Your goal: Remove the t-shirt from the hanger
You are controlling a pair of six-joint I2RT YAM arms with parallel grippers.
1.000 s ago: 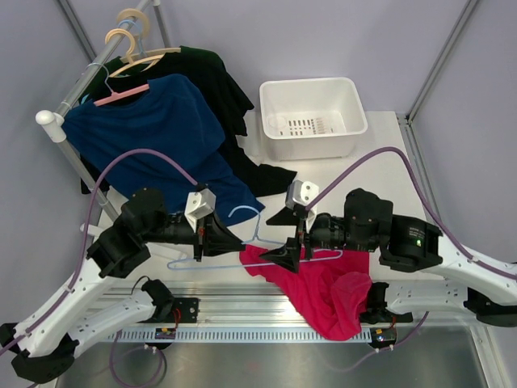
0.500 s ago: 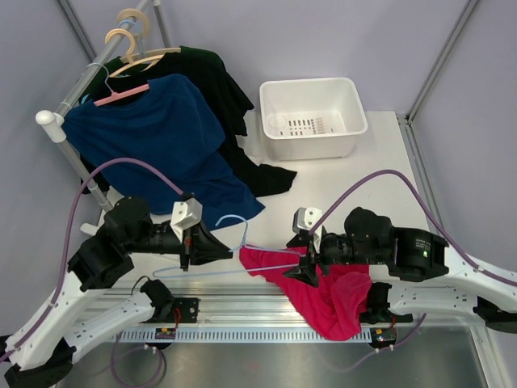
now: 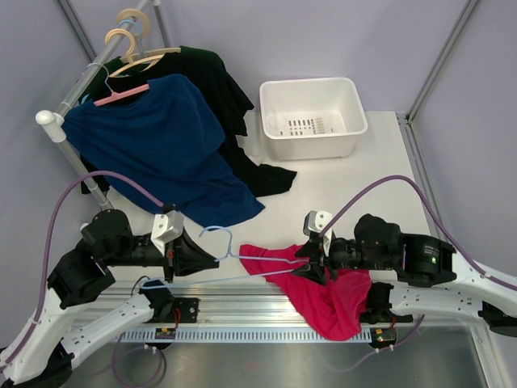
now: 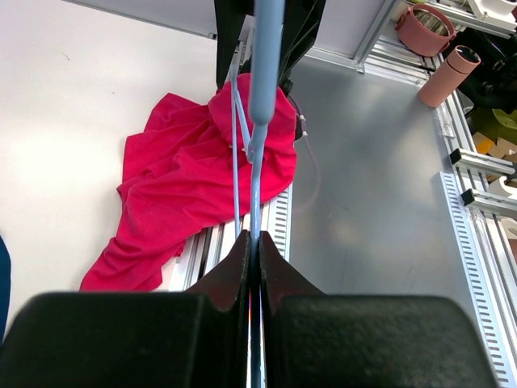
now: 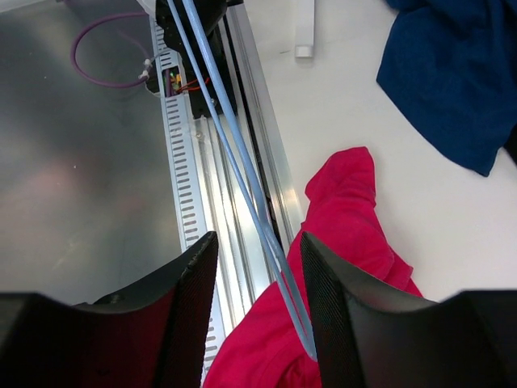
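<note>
left gripper (image 3: 212, 260), clamped on the wire hanger (image 4: 255, 174), has pulled it lower left; right gripper (image 3: 304, 267), jaws still parted, narrows around the wire above the crimson t-shirt (image 3: 331, 299).

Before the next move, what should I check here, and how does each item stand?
1. Left gripper clamped on the hanger: ok.
2. Right gripper gripping the hanger: not ok; its jaws stand apart with the hanger wire between them.
3. T-shirt free of the hanger: ok; the wire's far end is in the air above the cloth.
4. T-shirt fully on the table: not ok; it drapes over the near edge.
</note>
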